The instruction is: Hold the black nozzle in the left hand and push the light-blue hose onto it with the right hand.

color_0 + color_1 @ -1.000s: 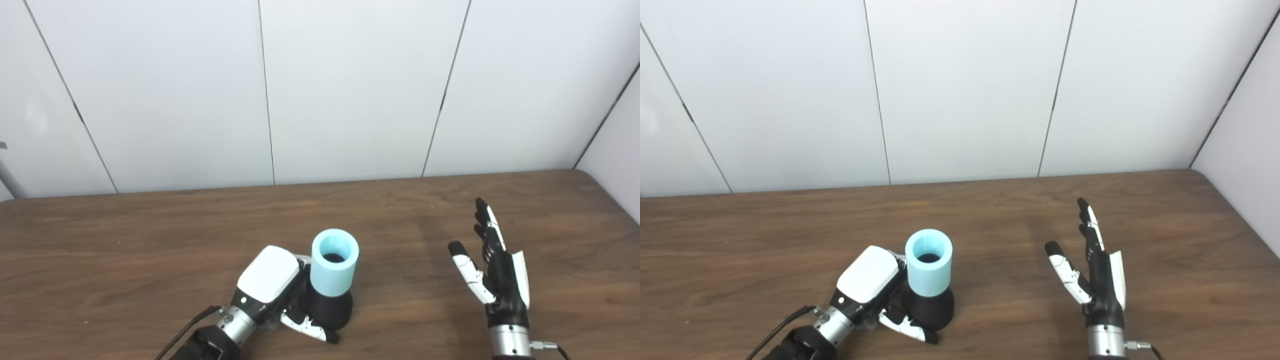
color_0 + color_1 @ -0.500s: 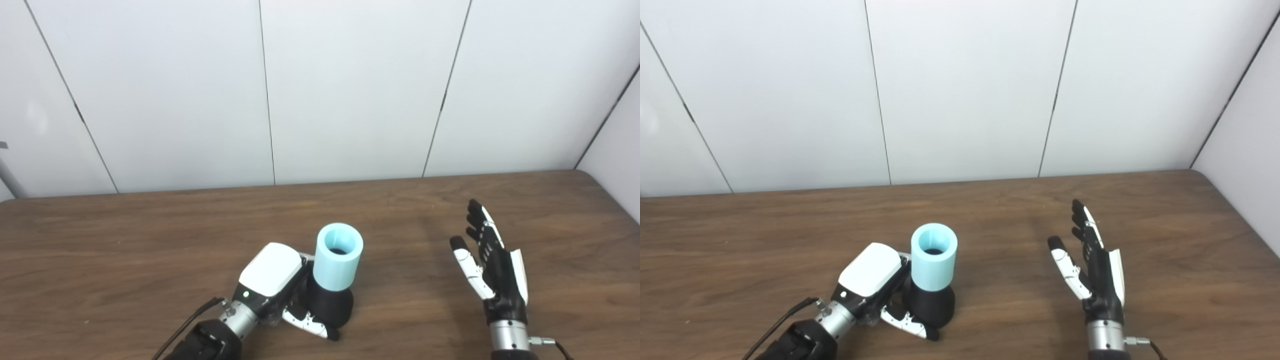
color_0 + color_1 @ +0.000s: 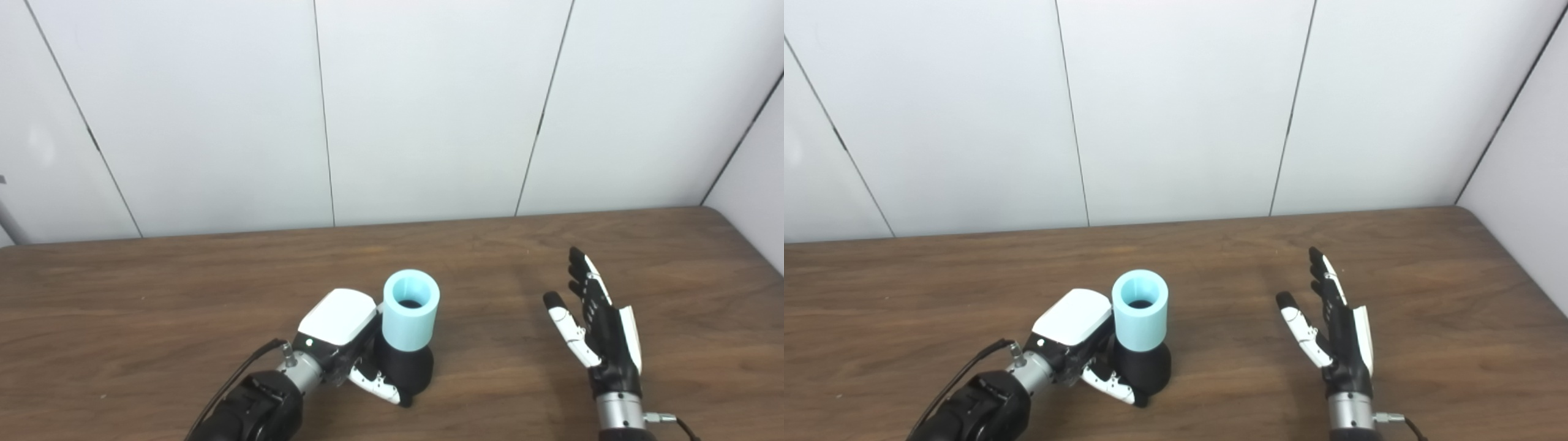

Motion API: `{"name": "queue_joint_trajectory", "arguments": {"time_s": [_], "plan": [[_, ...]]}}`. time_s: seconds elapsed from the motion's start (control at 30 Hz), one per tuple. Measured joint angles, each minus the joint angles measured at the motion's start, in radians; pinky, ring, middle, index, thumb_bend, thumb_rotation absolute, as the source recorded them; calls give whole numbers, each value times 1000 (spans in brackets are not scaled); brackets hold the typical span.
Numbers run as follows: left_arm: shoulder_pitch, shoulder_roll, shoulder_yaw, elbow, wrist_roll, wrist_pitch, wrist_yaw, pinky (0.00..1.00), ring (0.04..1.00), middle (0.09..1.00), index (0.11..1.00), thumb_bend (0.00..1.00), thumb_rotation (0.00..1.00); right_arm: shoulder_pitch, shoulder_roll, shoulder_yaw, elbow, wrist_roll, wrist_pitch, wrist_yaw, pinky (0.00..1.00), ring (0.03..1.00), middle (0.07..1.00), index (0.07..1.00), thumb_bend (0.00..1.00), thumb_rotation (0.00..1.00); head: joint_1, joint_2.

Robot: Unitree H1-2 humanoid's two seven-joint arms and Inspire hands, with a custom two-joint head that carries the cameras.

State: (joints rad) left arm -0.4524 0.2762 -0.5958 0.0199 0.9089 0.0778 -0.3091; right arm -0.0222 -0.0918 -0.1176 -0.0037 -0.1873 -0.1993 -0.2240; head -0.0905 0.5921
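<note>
Light-blue hose [image 3: 410, 317] stands upright on the black nozzle [image 3: 404, 374], its open mouth facing up and the nozzle's dark tip visible inside it, so the two look already joined; the pair rests on the wooden table [image 3: 122, 306] near the front edge, left of centre. Its long axis runs straight up. The left hand [image 3: 343, 334] is curled against the nozzle's left side, fingers wrapped round the black base, thumb [image 3: 381, 388] lying across its front. The right hand [image 3: 597, 327] stands well apart to the right, palm turned toward the hose, fingers spread and holding nothing. So the hose lies to the left of those open fingers, and any further push would have to come down along the upright axis; the left hand is by far the nearer. Compared with a second ago, the left hand and the hose-and-nozzle have shifted slightly away from the table's front edge, while the right hand has barely changed.
</note>
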Motion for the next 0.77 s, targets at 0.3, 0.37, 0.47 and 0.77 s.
{"name": "queue_joint_trajectory", "arguments": {"time_s": [0.3,0.37,0.47,0.77], "plan": [[-13,5,54,-84,-46,138,-207,965,993,978,964,1000,248,-1,0,13,0,0,0,3,889,919,929,910,463,692,25,-9],[12,20,116,-127,-115,183,-262,989,999,984,970,1000,231,-3,0,16,0,0,-1,3,899,924,932,913,464,684,32,-11],[72,64,230,-214,-260,253,-330,901,981,992,985,1000,219,-6,0,16,2,9,-1,10,906,932,938,918,466,669,40,-18],[230,236,465,-306,-566,312,-363,846,952,997,999,1000,122,-10,-10,16,17,21,-5,27,890,928,939,917,451,659,46,-31]]}}
